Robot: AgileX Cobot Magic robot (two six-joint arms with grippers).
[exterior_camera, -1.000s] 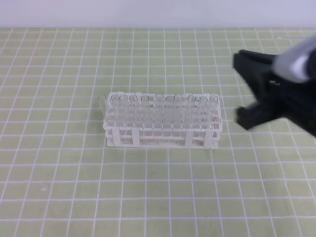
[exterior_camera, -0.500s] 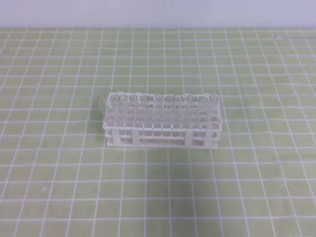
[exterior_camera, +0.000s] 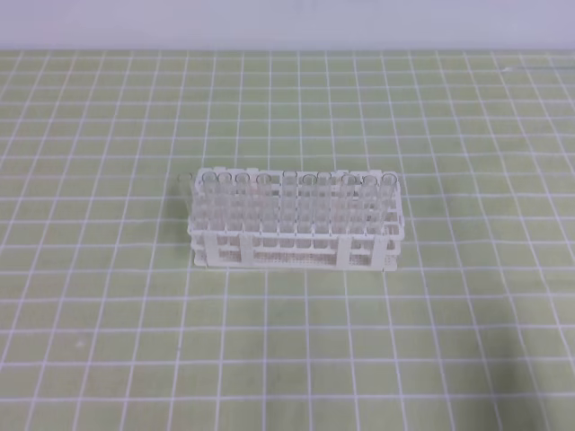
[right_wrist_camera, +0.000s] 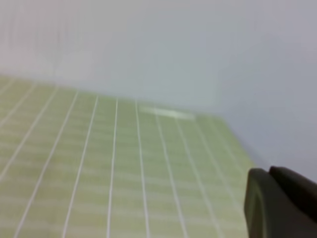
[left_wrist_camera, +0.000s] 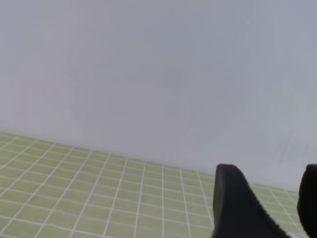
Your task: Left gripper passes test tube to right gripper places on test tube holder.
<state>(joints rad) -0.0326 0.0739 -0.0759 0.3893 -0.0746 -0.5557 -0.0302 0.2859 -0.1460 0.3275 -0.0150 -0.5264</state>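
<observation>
Green grid mat (exterior_camera: 108, 314), test tube holder (exterior_camera: 296, 247) crosswise.

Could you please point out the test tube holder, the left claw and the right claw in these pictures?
test tube holder (exterior_camera: 295, 249): exterior high view, on its white front wall.
left claw (left_wrist_camera: 270, 210): left wrist view, midway between its fingertips.
right claw (right_wrist_camera: 277, 206): right wrist view, on its closed dark tips.

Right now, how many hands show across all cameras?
2. Left hand: lower right of left wrist view. Right hand: lower right of right wrist view. None in the high view.
</observation>
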